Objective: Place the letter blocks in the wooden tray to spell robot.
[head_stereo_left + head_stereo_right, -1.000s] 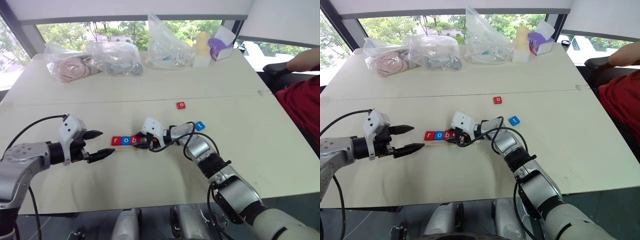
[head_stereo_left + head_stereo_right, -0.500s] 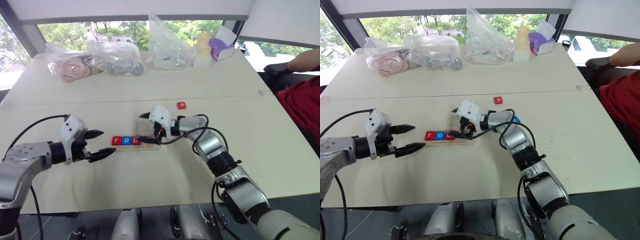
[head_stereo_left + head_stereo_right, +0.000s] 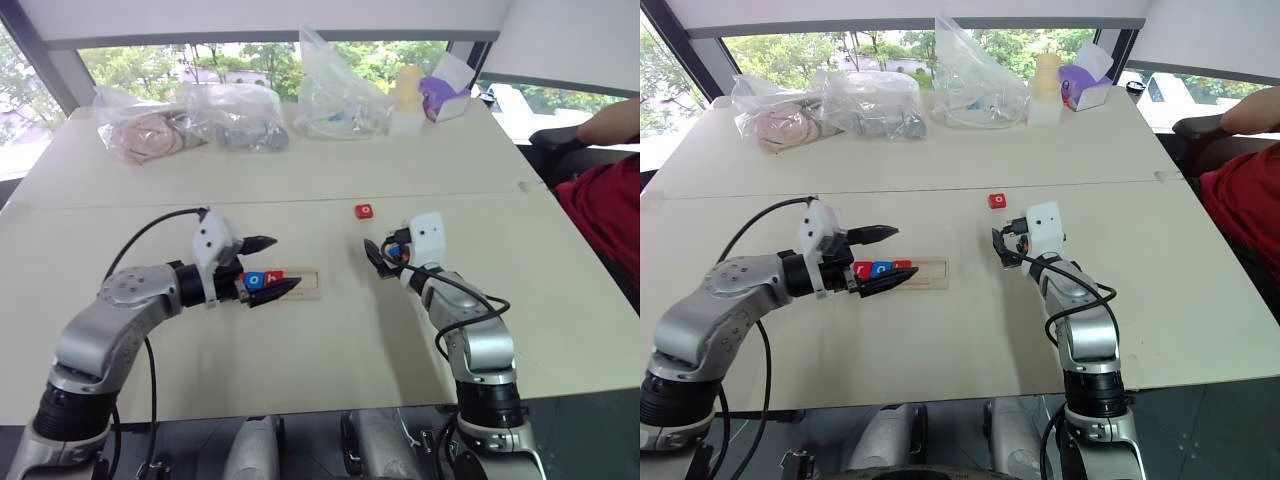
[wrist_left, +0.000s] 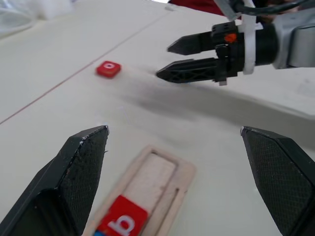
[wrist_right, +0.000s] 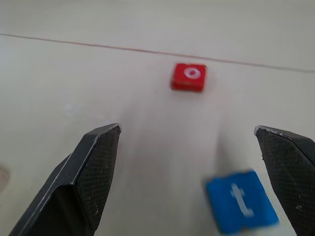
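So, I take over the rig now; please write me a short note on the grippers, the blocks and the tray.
Left gripper: open, empty, hovering over the filled end of the wooden tray.
Right gripper: open, empty, above the table near the loose blocks.
Done: r, o and b sit in the tray.
Left: the red o block and the blue t block lie on the table beside the tray; they go into its two free places, o first, then t.

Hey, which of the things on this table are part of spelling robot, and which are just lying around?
Part of the job:
wooden tray
red r, blue o and red b tiles in it
loose red o tile
loose blue t tile

Just lying around:
plastic bags
pale yellow bottle
purple-and-white box
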Controlling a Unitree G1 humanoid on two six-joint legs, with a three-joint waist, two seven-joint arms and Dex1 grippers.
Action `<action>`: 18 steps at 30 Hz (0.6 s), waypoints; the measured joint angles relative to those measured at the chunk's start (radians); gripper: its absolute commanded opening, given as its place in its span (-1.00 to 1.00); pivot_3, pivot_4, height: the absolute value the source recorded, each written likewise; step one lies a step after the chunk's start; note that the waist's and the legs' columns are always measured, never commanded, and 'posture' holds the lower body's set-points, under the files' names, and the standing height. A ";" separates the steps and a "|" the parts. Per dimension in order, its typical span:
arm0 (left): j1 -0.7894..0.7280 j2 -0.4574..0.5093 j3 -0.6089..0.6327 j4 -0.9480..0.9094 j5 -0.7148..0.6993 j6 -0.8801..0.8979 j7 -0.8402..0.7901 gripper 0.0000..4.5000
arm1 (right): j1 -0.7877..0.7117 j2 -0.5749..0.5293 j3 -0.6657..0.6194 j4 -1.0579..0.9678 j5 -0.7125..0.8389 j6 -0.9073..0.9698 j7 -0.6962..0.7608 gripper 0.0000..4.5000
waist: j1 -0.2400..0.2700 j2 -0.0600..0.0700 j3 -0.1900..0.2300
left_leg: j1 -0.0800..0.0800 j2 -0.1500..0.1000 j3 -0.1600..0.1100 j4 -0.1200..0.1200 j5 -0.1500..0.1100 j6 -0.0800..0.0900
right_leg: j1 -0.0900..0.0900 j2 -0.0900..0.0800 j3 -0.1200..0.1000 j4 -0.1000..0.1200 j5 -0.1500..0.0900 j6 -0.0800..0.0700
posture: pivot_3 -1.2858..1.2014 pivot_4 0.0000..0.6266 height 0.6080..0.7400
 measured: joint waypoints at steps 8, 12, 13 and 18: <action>-0.032 -0.003 -0.061 0.057 0.056 -0.057 -0.045 1.00 | 0.022 -0.064 -0.014 0.078 0.002 -0.069 -0.009 0.97 | -0.011 0.000 0.000 | 0.000 0.000 0.001 0.000 0.000 0.000 | 0.000 0.000 0.000 0.000 0.000 0.000 | 0.03 -0.52 1.00; -0.032 -0.014 -0.061 0.072 0.066 -0.066 -0.048 1.00 | 0.015 -0.083 -0.010 0.109 0.008 -0.109 0.015 0.97 | -0.012 0.000 0.000 | 0.000 0.000 0.001 0.000 0.000 0.000 | 0.000 0.000 0.000 0.000 0.000 0.000 | 0.03 -0.52 1.00; -0.032 -0.015 -0.061 0.078 0.070 -0.069 -0.048 1.00 | -0.009 -0.080 -0.008 0.141 0.012 -0.127 0.022 0.97 | -0.014 0.000 0.000 | 0.000 0.000 0.001 0.000 0.000 0.000 | 0.000 0.000 0.001 0.000 0.000 0.000 | 0.03 -0.52 1.00; -0.032 -0.031 -0.063 0.101 0.092 -0.089 -0.044 1.00 | -0.269 -0.011 -0.005 0.412 0.033 -0.219 0.019 0.97 | -0.017 0.000 0.000 | 0.001 0.001 0.001 0.000 0.000 0.000 | 0.000 0.002 0.002 0.000 0.000 0.000 | 0.03 -0.52 1.00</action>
